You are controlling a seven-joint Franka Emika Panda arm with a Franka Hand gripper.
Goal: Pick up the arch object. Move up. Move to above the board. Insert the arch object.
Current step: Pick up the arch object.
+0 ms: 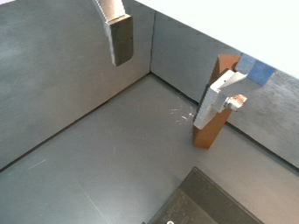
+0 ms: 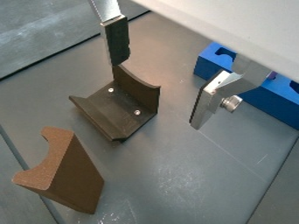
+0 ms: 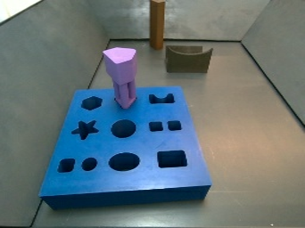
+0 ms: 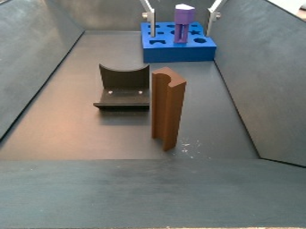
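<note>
Two fingers (image 2: 114, 44) of the gripper (image 2: 163, 83) hung spread, empty. We noted the arch object (image 4: 167, 107) upright, well apart from the board (image 4: 180, 46); we judged centring over it before descending wise.

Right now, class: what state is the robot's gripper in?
Gripper: open, holding nothing, above the floor, apart from the arch object.
</note>
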